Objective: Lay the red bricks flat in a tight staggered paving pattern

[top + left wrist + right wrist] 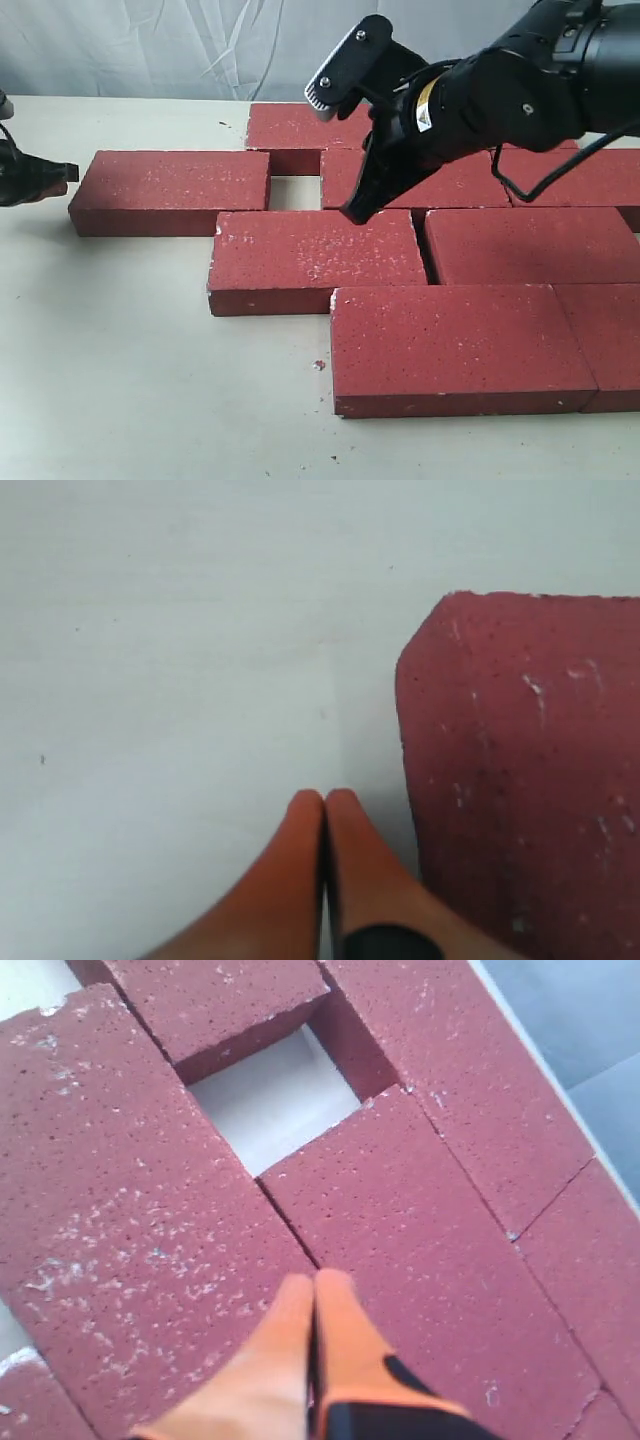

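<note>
Several dark-red bricks lie flat in staggered rows on the table. The leftmost brick [170,190] stands slightly apart, with a small bare gap [293,190] between it and its row neighbour [440,180]. My right gripper [355,212] is shut and empty, its tips high over the seam between the middle brick [315,255] and that row neighbour. The right wrist view shows the shut fingertips [315,1282] over that seam, with the gap [270,1100] beyond. My left gripper [68,172] is shut and empty just off the leftmost brick's outer end [530,760]; its tips [325,798] are over bare table.
A back brick [300,130] lies behind the gap. A front brick [450,345] and more bricks [530,245] fill the right side. The pale table [120,380] stretches bare at the front left. A crumpled white backdrop [150,45] hangs behind.
</note>
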`<state>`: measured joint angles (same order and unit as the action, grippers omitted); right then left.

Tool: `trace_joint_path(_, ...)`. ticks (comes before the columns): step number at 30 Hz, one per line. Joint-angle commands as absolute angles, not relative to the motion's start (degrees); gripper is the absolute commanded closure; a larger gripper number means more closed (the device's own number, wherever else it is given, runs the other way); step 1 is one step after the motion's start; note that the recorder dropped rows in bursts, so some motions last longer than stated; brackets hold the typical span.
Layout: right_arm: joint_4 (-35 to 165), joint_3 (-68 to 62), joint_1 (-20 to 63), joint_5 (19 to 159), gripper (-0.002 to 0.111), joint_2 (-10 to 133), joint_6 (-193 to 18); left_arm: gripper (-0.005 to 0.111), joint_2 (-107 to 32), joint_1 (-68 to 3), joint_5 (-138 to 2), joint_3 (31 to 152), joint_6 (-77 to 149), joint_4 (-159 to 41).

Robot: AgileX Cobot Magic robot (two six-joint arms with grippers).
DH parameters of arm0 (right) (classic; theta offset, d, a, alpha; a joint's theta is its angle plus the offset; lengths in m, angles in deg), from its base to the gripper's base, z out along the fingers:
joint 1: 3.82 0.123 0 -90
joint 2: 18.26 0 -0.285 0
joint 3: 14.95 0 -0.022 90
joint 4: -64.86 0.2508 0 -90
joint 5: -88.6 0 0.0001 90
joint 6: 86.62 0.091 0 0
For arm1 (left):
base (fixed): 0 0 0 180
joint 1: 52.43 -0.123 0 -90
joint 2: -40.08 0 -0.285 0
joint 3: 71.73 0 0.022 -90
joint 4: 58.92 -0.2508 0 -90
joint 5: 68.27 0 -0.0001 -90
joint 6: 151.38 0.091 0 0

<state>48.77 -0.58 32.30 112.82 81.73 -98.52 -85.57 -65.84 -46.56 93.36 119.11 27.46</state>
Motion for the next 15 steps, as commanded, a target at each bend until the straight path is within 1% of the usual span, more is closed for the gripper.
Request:
trace_joint_path(1,45.68,-0.10,29.87,109.85,0.109,80.75,-97.90,0.107,-85.05,-60.04,-53.63,93.32,117.53,25.42)
trace_joint_path(3,45.68,0.15,26.05,110.55,0.109,80.75,-97.47,0.107,-85.05,-57.11,-57.64,93.42,117.53,23.69)
trace_joint_path(6,46.62,0.29,21.53,110.72,0.109,81.26,-95.18,0.107,-85.05,-55.17,-61.88,93.42,117.53,23.69)
trace_joint_path(10,48.57,0.29,17.38,110.49,0.109,82.51,-94.45,0.107,-85.16,-54.53,-59.60,94.14,117.53,23.47)
trace_joint_path(15,48.53,0.29,16.16,109.30,0.109,84.57,-94.45,0.107,-85.27,-54.14,-56.73,94.53,117.53,23.60)
